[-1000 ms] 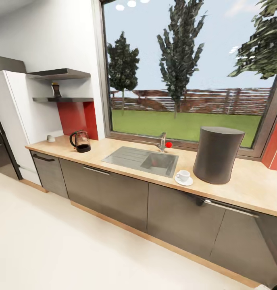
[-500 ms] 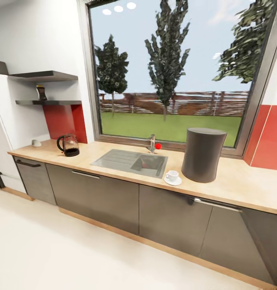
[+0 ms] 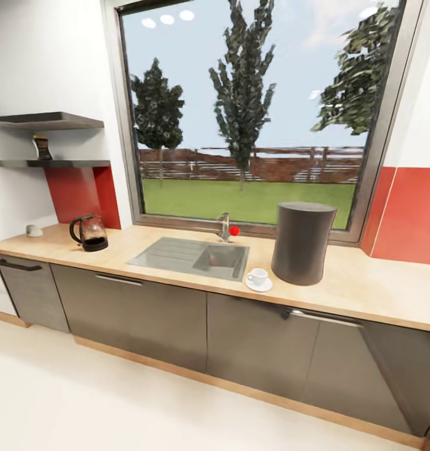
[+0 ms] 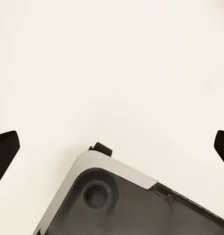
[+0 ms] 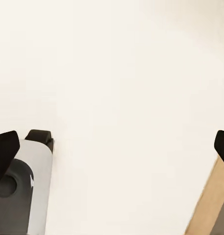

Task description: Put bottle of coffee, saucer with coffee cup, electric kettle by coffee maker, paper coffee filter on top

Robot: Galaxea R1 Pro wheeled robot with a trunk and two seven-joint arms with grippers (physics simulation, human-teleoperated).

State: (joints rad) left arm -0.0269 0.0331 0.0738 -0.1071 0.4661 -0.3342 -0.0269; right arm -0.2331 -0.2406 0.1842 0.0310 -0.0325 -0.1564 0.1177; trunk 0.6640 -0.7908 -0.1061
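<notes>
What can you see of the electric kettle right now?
The electric kettle stands upright on the wooden countertop, left of the sink and near the red wall panel. Its body looks like clear glass, on a black base, with a black handle on its left side. Nothing else touches it.

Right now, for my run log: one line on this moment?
phase: approaching | kettle: counter, left | cup: on saucer | bottle: on shelf | grippers: open, empty

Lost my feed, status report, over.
Both grippers open, empty, over floor. Coffee bottle on shelf; kettle far from coffee maker. Cup on saucer.
</notes>
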